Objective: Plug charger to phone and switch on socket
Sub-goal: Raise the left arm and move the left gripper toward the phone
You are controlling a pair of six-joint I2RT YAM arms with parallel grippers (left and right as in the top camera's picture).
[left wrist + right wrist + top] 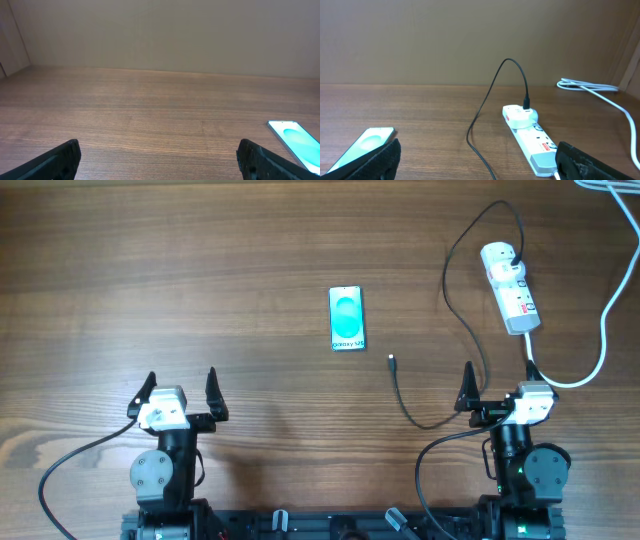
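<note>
The phone (347,318) lies flat mid-table, cyan-green screen up, white strip toward me; it shows at the left wrist view's right edge (296,139) and the right wrist view's lower left (362,145). The thin black charger cable (455,290) runs from the white plug down to its connector tip (392,362), lying right of the phone; it also shows in the right wrist view (485,105). The white socket strip (510,288) lies at the far right, also in the right wrist view (530,135). My left gripper (179,392) and right gripper (497,388) are open and empty near the front edge.
The thick white cord (610,300) loops from the strip's near end out to the far right corner and shows in the right wrist view (600,92). A plain wall stands behind the table.
</note>
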